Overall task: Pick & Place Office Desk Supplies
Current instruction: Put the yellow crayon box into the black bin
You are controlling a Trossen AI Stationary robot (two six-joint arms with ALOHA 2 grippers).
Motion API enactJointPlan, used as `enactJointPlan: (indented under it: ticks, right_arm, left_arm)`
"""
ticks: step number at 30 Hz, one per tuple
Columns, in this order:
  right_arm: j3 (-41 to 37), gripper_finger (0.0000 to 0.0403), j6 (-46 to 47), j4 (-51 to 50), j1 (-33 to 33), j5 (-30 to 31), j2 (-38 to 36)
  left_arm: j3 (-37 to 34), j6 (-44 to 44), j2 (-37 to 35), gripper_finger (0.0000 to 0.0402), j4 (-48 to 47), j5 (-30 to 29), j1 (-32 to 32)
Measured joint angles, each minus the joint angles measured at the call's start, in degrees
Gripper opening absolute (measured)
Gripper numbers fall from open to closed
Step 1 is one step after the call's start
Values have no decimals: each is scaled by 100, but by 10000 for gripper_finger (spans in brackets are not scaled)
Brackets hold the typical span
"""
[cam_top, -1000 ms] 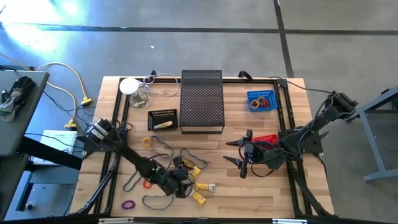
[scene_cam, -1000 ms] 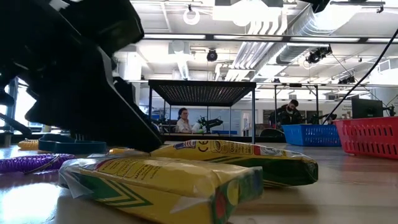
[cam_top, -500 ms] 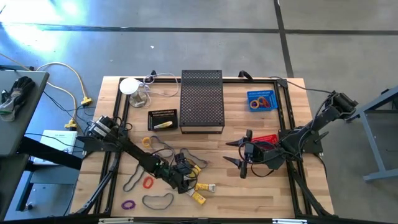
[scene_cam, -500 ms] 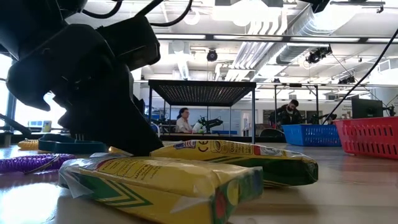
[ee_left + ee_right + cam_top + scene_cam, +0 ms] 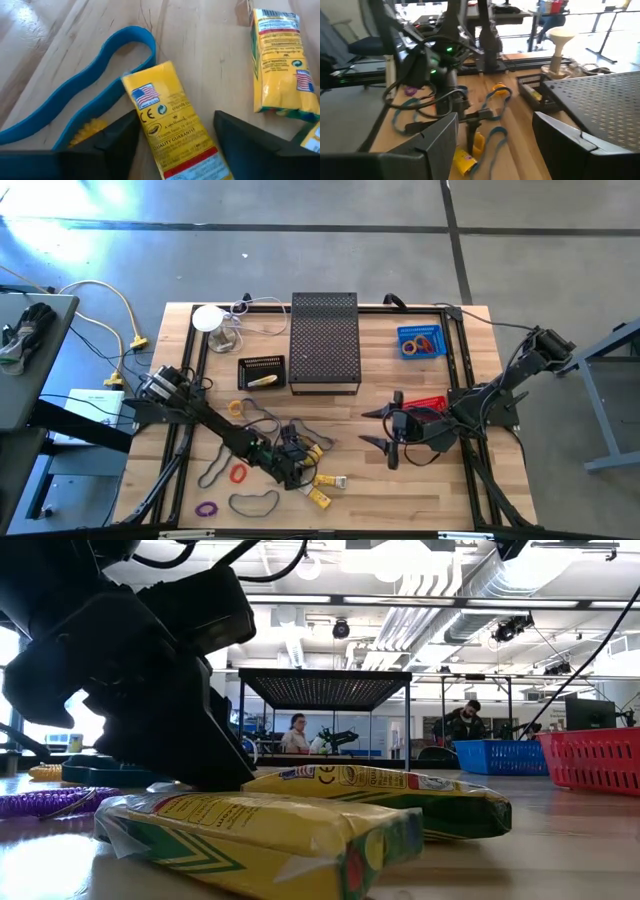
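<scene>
Straddling the yellow crayon packet (image 5: 175, 132) on the wooden table (image 5: 400, 490), the left gripper (image 5: 175, 137) is partly open, holding nothing. Lower it straight, keeping the blue rubber band (image 5: 80, 97) outside the fingers. The right gripper (image 5: 385, 430) waits open and empty near the red basket (image 5: 430, 402).

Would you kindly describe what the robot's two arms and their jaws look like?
Both are slim, dark, jointed arms. The left arm has a pale metallic joint near its base and black cables looping along it. The right arm is all black. Each gripper, left and right, has flat, wedge-shaped black jaws.
</scene>
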Motion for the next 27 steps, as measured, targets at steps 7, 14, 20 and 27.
enactJointPlan:
  ticks: [7,14,20,27]
  right_arm:
    - [0,245,-2,20,0,-199,0]
    - [0,245,-4,4,0,-197,0]
    - [0,245,-3,-5,0,-197,0]
    - [0,245,-3,-13,0,-198,0]
  left_arm:
    - [-4,10,-207,131,-185,-38,0]
    - [-7,19,-697,87,-710,-80,0]
    - [-7,460,-1782,85,-1891,-86,-86]
    - [0,-275,-3603,85,-4369,-249,-28]
